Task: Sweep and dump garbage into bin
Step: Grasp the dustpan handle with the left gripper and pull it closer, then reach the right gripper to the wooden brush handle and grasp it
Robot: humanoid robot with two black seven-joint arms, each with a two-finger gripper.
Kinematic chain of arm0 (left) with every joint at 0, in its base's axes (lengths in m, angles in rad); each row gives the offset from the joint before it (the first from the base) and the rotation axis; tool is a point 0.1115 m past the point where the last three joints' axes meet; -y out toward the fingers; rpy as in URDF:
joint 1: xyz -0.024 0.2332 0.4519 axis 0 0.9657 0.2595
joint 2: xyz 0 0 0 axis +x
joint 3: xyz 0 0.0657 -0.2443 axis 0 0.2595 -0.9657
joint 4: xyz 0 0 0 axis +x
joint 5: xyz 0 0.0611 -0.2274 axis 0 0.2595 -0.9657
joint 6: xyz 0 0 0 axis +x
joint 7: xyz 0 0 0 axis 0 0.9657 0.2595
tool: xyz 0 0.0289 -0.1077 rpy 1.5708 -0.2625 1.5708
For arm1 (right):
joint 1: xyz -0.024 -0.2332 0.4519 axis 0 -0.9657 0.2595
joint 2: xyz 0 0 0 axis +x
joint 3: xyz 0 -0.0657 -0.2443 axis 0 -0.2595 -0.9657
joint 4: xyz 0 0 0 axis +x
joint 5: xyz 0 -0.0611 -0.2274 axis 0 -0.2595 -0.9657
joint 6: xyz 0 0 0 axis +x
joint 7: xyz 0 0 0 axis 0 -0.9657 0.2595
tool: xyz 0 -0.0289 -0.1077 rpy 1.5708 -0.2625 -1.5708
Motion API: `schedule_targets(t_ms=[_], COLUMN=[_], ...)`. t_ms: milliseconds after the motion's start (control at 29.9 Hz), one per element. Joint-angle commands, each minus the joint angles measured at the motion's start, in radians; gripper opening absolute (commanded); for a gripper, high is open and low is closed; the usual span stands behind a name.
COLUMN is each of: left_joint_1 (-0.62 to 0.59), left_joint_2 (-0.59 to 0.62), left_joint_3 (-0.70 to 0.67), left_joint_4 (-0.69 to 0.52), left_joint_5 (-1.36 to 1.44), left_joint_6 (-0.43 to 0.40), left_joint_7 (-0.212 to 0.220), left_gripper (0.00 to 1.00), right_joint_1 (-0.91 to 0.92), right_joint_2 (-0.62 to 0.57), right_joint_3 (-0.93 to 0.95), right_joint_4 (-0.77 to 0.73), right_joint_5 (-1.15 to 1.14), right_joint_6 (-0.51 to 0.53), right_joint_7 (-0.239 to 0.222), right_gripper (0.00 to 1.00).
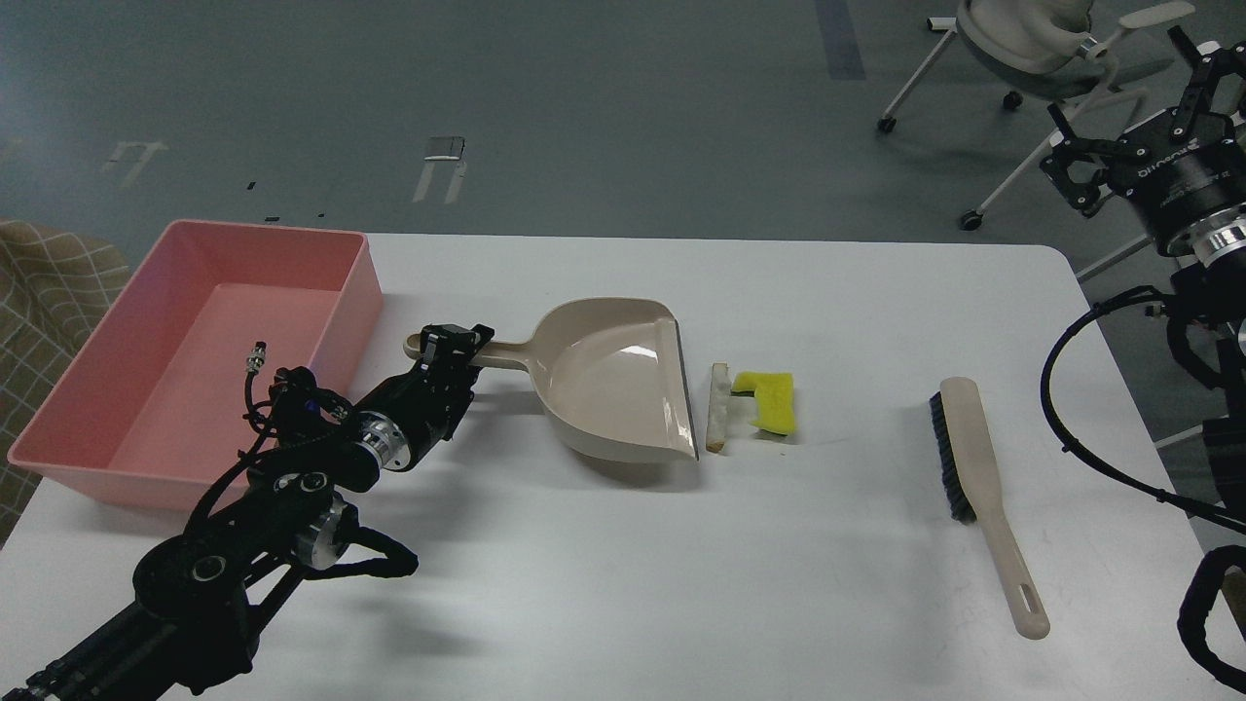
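My left gripper (455, 348) is shut on the handle of the beige dustpan (618, 380) and holds it tilted, front lip raised off the table. The lip sits right next to the whitish-tan slice (717, 419). The yellow sponge piece (771, 401) with its dark green side lies just right of the slice. The pink bin (200, 355) stands at the table's left, empty. The beige brush (978, 482) with black bristles lies at the right. My right gripper (1134, 131) hangs high above the table's right edge, fingers spread and empty.
The white table (623, 584) has rounded corners; its right edge runs close to my right arm's cables (1100, 438). An office chair (1032, 49) stands on the floor behind. A checked cloth (39, 292) lies left of the bin.
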Motion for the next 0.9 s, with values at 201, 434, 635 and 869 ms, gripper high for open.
schedule_targets(t_ms=[201,434,635,869], left_joint_1=[-0.042,-0.05,-0.039,-0.033], left_joint_2=[0.028,0.106,0.126,0.126], left_joint_3=[0.002,0.063,0.064,0.066], left_joint_4=[-0.038,-0.098,-0.123,-0.123], left_joint_5=[0.011,0.052,0.092,0.095], left_joint_6=[-0.003,-0.004,-0.004,-0.004], left_joint_7=[-0.004,-0.058,-0.077,-0.081], left_gripper=[0.08,0.03,0.0,0.0], right_joint_1=[-0.008,-0.045,-0.069,-0.169], right_joint_2=[-0.011,-0.148,-0.27,-0.482], right_joint_3=[-0.001,-0.069,-0.193,-0.29], right_joint_4=[0.001,0.004,0.015,0.205], right_joint_5=[-0.008,-0.032,-0.089,-0.149], right_joint_6=[0.0,0.0,0.0,0.0], right_joint_7=[0.0,0.0,0.0,0.002], right_gripper=[1.0,1.0,1.0,1.0])
